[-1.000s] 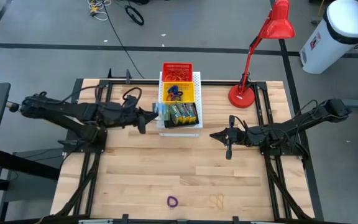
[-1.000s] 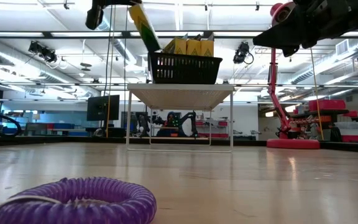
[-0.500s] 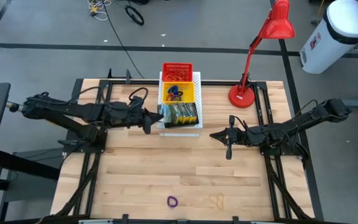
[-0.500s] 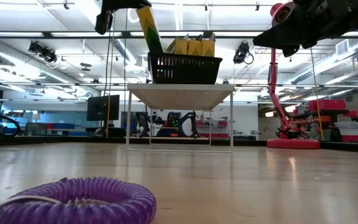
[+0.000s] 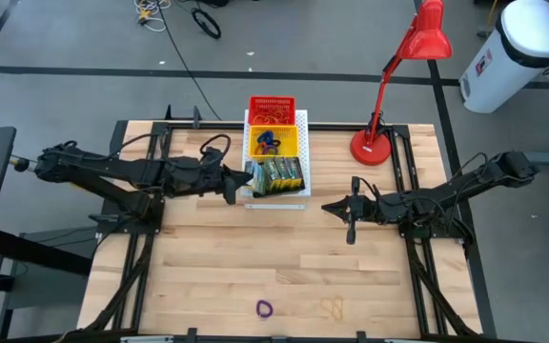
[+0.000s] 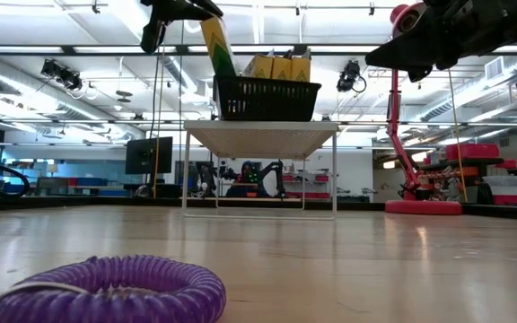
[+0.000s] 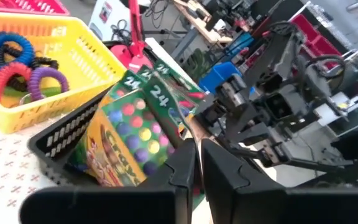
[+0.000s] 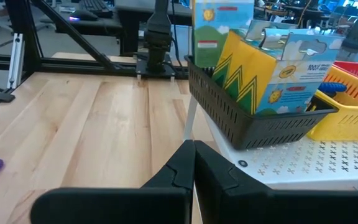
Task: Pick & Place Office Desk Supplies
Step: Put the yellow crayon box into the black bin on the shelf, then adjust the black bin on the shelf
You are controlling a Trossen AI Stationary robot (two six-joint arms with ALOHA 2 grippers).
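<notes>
My left gripper is shut on a yellow-and-green crayon box at the left rim of the black basket. The basket stands on the white perforated board and holds several more crayon boxes. Behind it, the yellow basket holds coloured elastic loops, and the red basket holds rubber bands. A purple loop and a thin rubber band lie near the table's near edge. My right gripper hovers shut to the right of the board, touching nothing. My left gripper holds the crayon box by its upper end, pinched between the two fingers, which come level from the table's left. The box hangs tilted below the fingers. Its lower end dips behind the black basket's left rim; whether it rests on anything I cannot tell.
A red desk lamp stands on the far right of the table. Bare wood lies between the board and the near edge. In the low view the purple loop fills the foreground.
My left gripper has carried the crayon box toward the table's right. The box's lower end, as earlier, sits at or behind the rim. The box stands a little more upright.
</notes>
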